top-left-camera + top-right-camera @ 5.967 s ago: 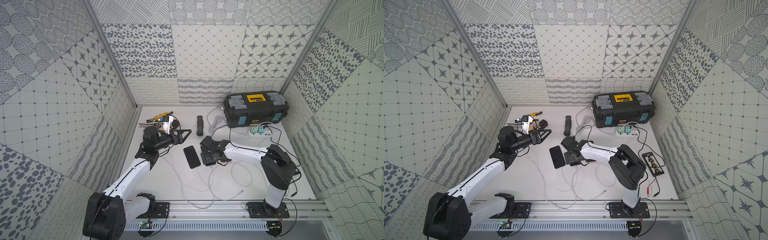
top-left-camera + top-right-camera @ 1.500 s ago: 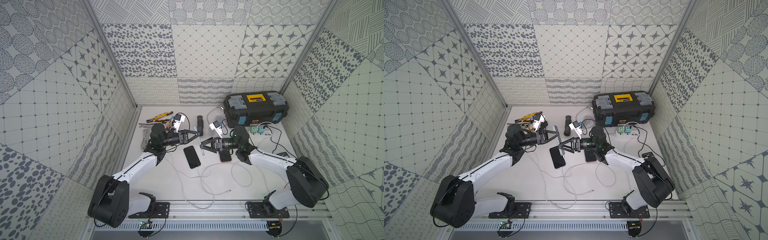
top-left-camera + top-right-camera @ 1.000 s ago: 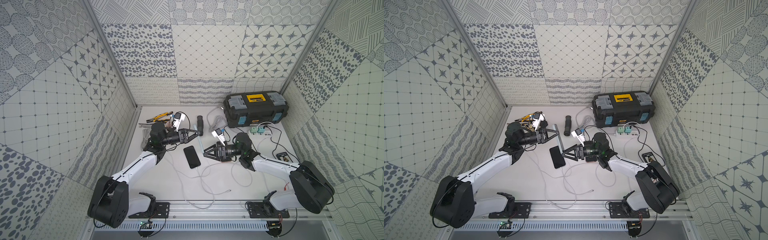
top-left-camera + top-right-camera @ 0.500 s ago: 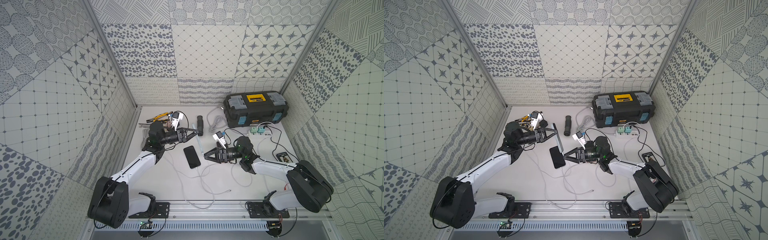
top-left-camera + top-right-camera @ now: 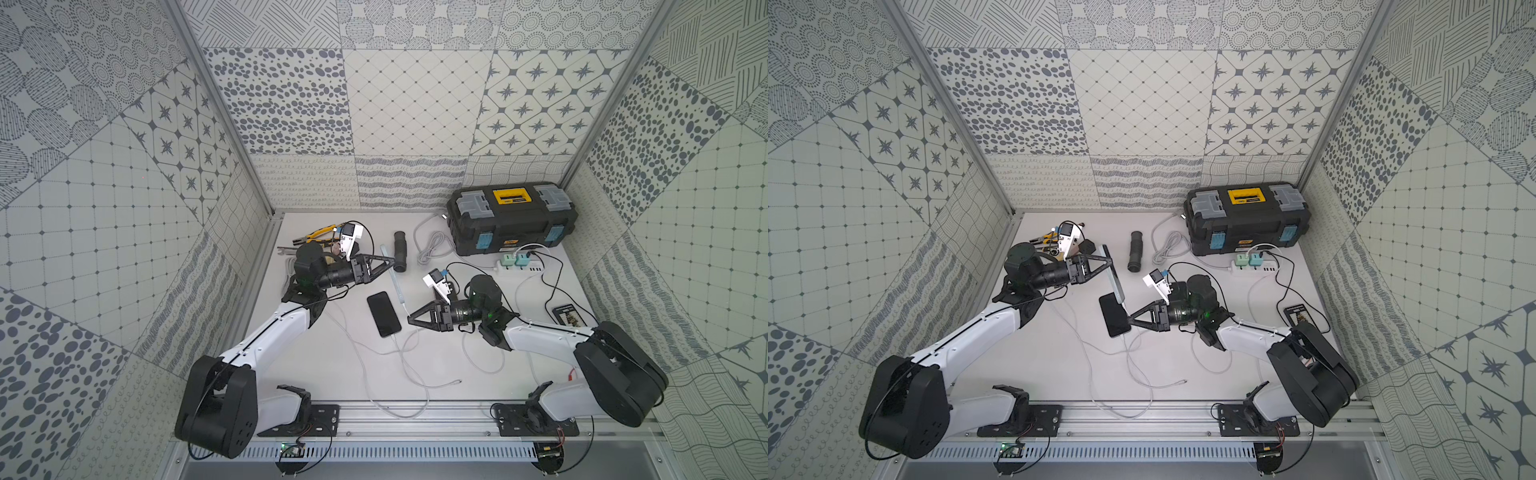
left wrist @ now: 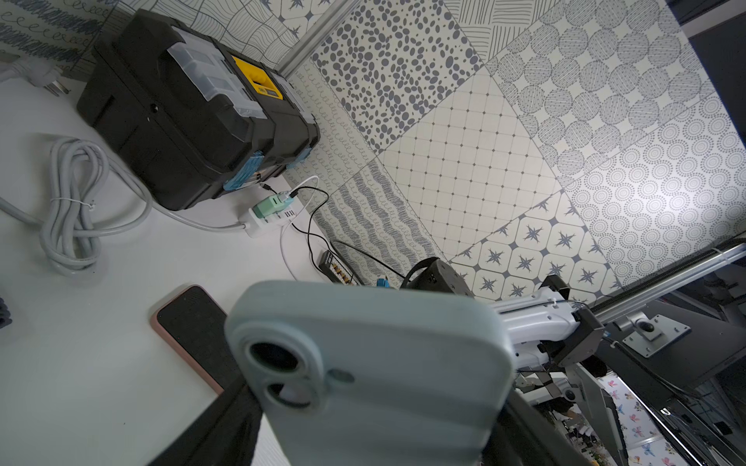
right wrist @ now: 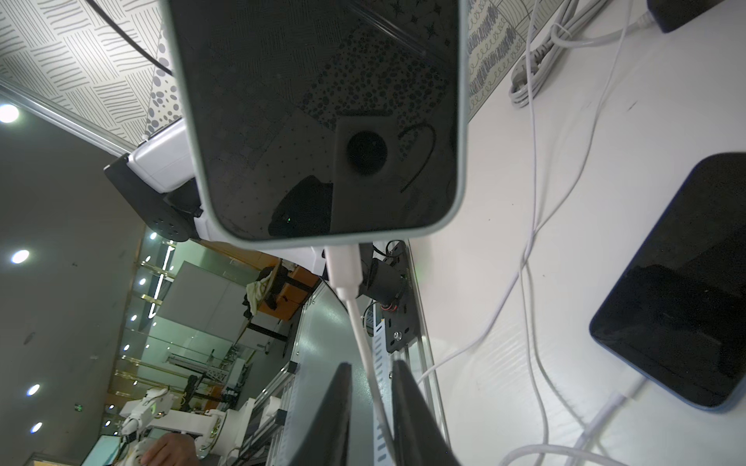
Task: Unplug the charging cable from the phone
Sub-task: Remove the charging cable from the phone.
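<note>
My right gripper [image 7: 371,365] has narrowed around the white charging cable [image 7: 356,322]; pinched or not, I cannot tell. The left gripper [image 5: 1108,262] clamps the pale-blue cased phone [image 5: 1117,286] above the bench [image 5: 1059,353], left of middle, lengthwise back-to-front, port toward the front edge.

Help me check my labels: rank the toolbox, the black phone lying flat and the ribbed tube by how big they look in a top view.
1. toolbox: largest by far, though it stands farthest back.
2. black phone.
3. ribbed tube: nearly as long as the phone, but narrower.
</note>
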`<state>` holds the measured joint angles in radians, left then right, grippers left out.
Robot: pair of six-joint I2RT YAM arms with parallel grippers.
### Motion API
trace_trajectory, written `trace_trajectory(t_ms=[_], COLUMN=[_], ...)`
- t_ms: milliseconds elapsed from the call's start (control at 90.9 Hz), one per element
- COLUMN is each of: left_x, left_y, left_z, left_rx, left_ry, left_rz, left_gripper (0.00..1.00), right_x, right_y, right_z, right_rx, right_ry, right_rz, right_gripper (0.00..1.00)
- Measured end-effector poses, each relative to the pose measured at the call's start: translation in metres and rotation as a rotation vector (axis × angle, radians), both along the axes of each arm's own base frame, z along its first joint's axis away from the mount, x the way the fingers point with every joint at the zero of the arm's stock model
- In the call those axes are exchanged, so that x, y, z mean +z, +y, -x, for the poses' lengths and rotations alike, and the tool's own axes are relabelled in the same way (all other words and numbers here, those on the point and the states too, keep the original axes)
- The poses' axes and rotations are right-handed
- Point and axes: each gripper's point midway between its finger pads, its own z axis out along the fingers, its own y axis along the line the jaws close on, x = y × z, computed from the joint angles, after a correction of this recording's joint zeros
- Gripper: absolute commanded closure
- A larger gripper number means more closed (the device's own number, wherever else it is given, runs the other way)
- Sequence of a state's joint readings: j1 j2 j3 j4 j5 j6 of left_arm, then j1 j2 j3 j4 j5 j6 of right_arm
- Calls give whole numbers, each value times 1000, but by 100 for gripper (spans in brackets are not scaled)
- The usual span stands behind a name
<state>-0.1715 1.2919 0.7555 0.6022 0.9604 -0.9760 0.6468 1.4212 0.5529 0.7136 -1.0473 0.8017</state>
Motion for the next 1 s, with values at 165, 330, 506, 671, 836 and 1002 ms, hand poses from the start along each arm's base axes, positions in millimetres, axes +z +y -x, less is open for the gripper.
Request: trace_trajectory(t_ms=[165,330,506,671,836,1002], left_x=[1,2,2,1,1,0], left_y=[0,0,1,3,5,5], left_z=[0,1,1,-1,-2,-3], left_rx=[2,1,2,12,22,27], left_ry=[-3,-8,-1,5,6,6], left_rz=[1,1,0,-1,-1,-1], left_gripper=[100,100,100,100,100,100], right_x=[3,4,1,-10,-15,-18], right_y=[-1,-2,-6,-10,-11,-13], right_z=[1,2,6,11,14,15], right_rx=[-3,-7,-15,-13,-10,-14], right_ry=[-10,-23,-31,-7,-5,-8], right_rz=[-1,0,10,37,52,67], right_gripper=[100,100,100,100,100,84])
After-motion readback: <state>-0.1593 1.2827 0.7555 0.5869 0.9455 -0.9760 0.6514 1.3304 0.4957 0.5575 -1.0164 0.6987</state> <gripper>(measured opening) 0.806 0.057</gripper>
